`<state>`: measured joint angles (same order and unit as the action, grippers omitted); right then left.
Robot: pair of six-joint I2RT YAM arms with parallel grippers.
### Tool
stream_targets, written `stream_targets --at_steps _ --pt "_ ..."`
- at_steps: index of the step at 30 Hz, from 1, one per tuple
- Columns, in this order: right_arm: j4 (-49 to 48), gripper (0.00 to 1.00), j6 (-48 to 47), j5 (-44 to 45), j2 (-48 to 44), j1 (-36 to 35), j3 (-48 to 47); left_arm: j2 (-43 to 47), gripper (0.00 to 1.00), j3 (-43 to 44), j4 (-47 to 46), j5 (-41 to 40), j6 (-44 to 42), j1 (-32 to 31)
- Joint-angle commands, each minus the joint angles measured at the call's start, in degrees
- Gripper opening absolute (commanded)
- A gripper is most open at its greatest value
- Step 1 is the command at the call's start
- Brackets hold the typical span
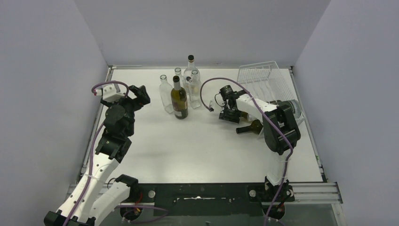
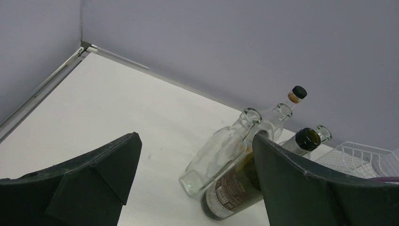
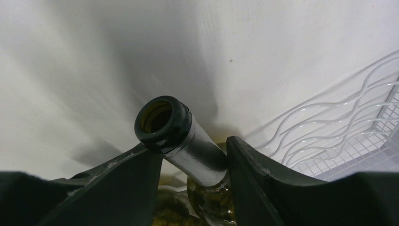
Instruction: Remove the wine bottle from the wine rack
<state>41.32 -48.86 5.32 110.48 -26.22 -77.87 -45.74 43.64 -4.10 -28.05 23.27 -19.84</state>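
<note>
Left claw [image 2: 196, 141]: jaws stood wide, nothing held, above worktop [image 1: 188, 150]. Standing bottles [image 1: 179, 96]: one dark, rest clear, grouped mid-rear. Right claw [image 3: 194, 146]: gripped neck of wine bottle [image 3: 164, 120]. Bottle lay sideways, neck over worktop beside wine rack [image 1: 263, 77].

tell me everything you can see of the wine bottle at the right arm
The wine bottle is dark olive-green glass, uncorked, with a grey sleeve round its neck. It lies on its side, mouth pointing away from the wine rack, its body largely hidden beneath the arm. The right gripper's fingers touch both sides of the neck.
</note>
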Motion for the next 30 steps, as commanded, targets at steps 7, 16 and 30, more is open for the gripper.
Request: stream_targets --at_steps 7,16,30 --pt "-3.0 0.36 -1.5 0.3 -2.4 -0.1 1.0 0.6 0.9 0.7 -3.2 0.1 -0.4 -0.2" --pt "-6.9 0.26 -1.2 -4.0 -7.2 -2.6 2.5 0.5 0.9 0.7 -3.2 0.2 -0.4 -0.1" --pt "-12.1 0.0 6.0 -17.5 -15.4 -7.0 2.5 0.2 0.9 0.7 -3.1 0.3 -0.2 -0.1"
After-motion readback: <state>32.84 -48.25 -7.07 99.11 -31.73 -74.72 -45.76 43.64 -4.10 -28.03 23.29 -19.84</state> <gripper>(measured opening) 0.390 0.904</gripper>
